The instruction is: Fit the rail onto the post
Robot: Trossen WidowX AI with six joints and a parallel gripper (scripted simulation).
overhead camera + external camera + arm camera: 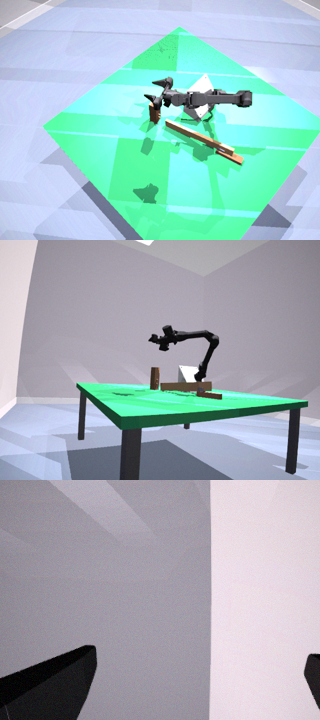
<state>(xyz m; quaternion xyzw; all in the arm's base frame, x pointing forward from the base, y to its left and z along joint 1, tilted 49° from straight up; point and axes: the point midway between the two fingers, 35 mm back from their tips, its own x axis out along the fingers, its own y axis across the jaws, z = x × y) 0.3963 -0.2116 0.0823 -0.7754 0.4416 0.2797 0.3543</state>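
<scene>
Currently the jaws are spread almost fully wide and hold nothing — the wrist view shows only the two dark fingers at the frame edges with bare wall between them.

The arm is stretched out roughly level, high above the green surface, with the jaws up over the post and well apart from it vertically. From the top view one fingertip overlaps the post's top edge, but the exterior view shows clear air between them.

The rail lies on the surface, not on the post: its near end is down, just beside the post with a gap between them. Its far end sits at the footboard block, by a small grey bracket; whether it is properly seated there I cannot tell.

The pegs show low on the post's side facing the rail — uncovered, nothing on them.

The arm's white base stands behind the rail.
</scene>
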